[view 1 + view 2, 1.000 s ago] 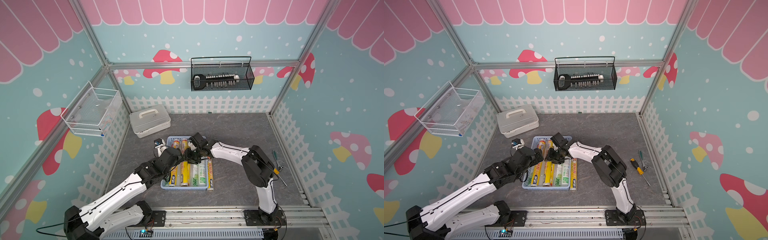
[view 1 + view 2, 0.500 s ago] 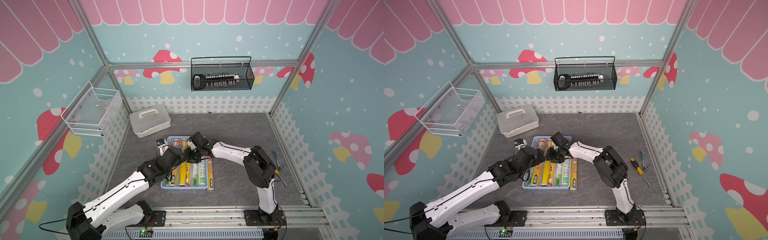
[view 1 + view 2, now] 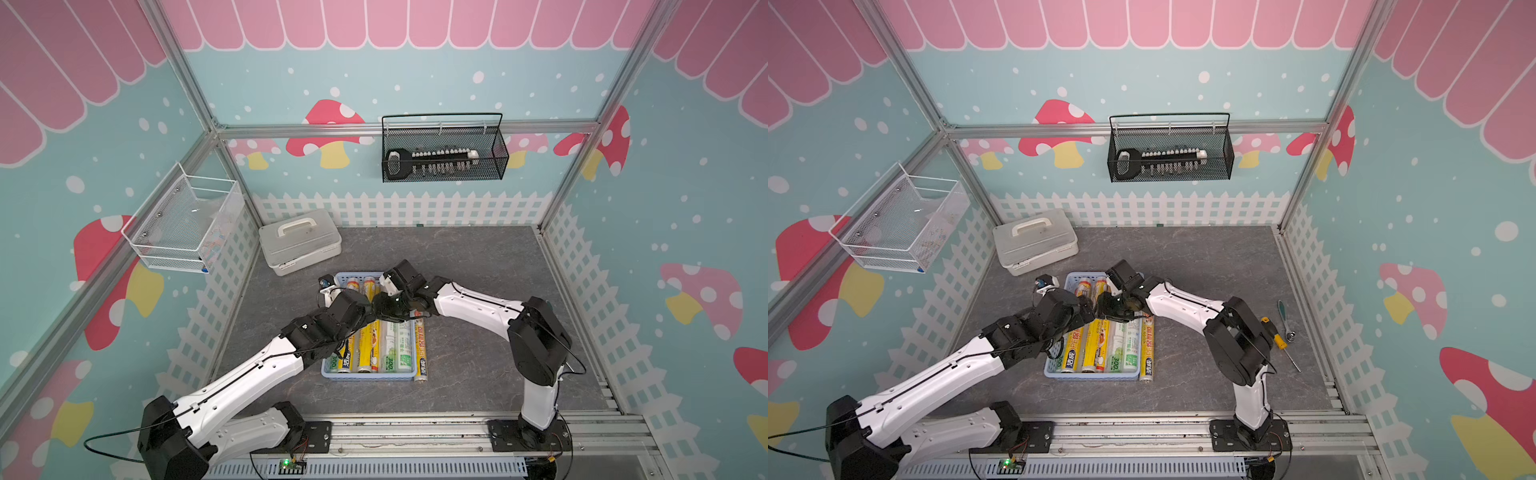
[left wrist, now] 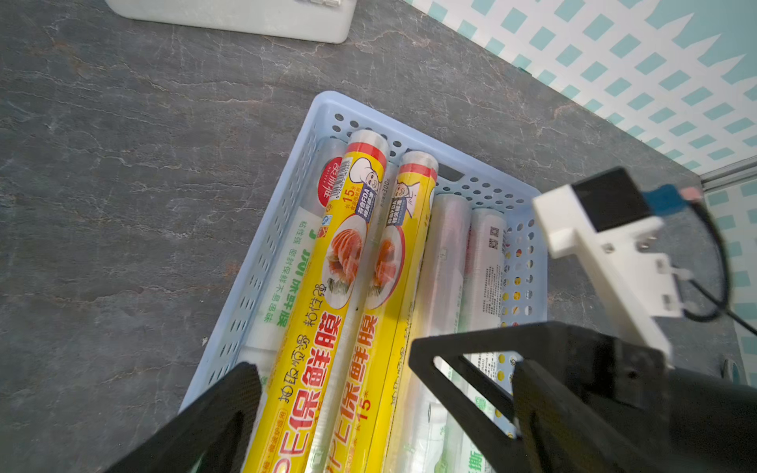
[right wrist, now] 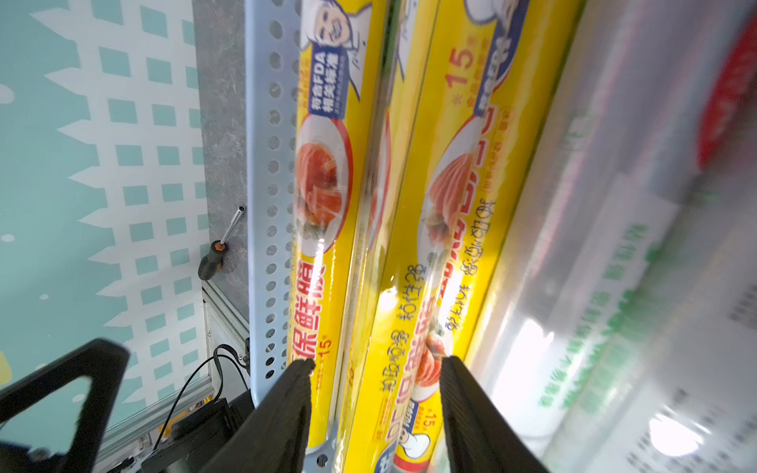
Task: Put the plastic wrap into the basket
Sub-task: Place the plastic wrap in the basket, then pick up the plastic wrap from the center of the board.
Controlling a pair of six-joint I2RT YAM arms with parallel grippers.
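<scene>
Well, the right tool (image 5: pixel 377 364) stands partly open astride a yellow plastic wrap roll (image 5: pixel 450 204) lying in the light blue basket (image 5: pixel 262 204); the left tool (image 4: pixel 332 360) gapes wider, empty.

overhead pair — wrist views near basket (image 4: pixel 262 254)

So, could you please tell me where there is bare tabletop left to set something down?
The widest bare tabletop lies between the basket and the back fence, right of the white box. A narrower strip runs in front of the basket to the rail. The basket is crowded: the left arm and right arm meet there, and one roll lies along its right side.
</scene>
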